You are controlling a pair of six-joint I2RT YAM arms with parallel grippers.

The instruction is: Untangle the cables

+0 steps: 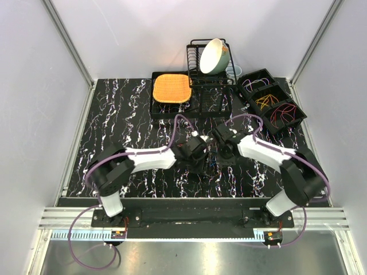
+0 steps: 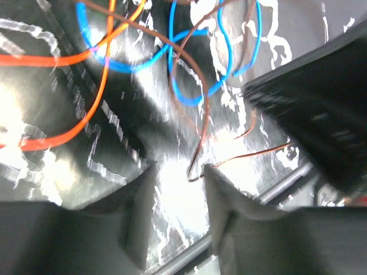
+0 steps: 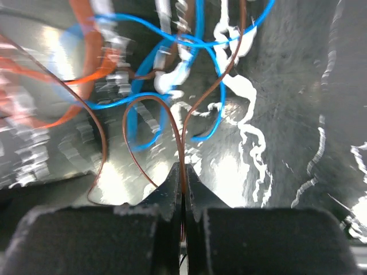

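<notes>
Right gripper (image 3: 183, 179) fingers are squeezed tight together on a thin brown cable (image 3: 172, 123), which runs straight out from the tips, then bends into loops. Left gripper (image 2: 179, 172) is only partly open; a brown bend lies between its fingers, not pinched. Only the wrist views show the blue cable (image 3: 143, 103) and orange cable (image 3: 86, 74) crossing it, mid-table. Only the top view shows the black bin (image 1: 288, 98) at the far right corner, with purple, orange and red wires (image 1: 265, 102) in three boxes.

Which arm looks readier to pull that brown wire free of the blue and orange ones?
Right: the right pincer is shut on the brown wire; the left pincer stands open, a bend of the wire loose between its fingers.
</notes>
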